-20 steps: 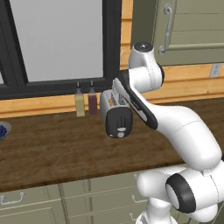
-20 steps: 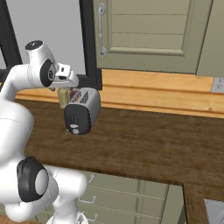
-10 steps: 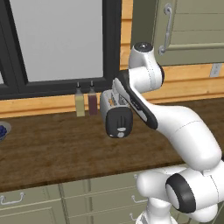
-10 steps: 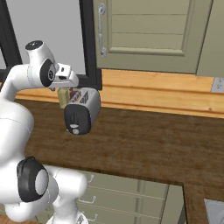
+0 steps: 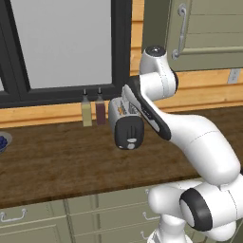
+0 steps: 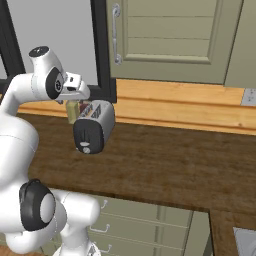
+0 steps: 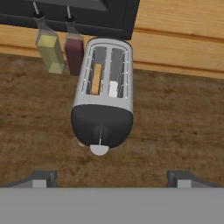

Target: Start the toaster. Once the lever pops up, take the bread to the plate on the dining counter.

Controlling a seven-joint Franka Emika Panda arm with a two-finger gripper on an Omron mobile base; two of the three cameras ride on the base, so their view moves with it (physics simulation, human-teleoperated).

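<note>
The silver-grey toaster point(image 7: 103, 98) stands on the dark wood worktop point(image 7: 175, 127), its black end face point(image 7: 103, 126) and round pale dial point(image 7: 99, 150) turned toward me. Golden-tan bread point(image 7: 96, 78) sits low in the left slot. The lever shows as a thin silver stem against the end face. My gripper point(image 7: 111, 178) hovers above and in front of the toaster, open, fingertips point(image 7: 41, 177) wide apart with nothing between them. The toaster point(image 5: 127, 127) also appears under my arm, and again from the other side point(image 6: 93, 126). The plate and the dining counter are out of view.
Two slim bottles, one yellow point(image 7: 49, 51) and one dark red point(image 7: 74, 51), stand just behind the toaster against the window frame. A blue-filled bowl point(image 5: 3, 141) sits at the worktop's far left. Green drawer cabinets point(image 6: 150, 225) run below. The worktop stretches right.
</note>
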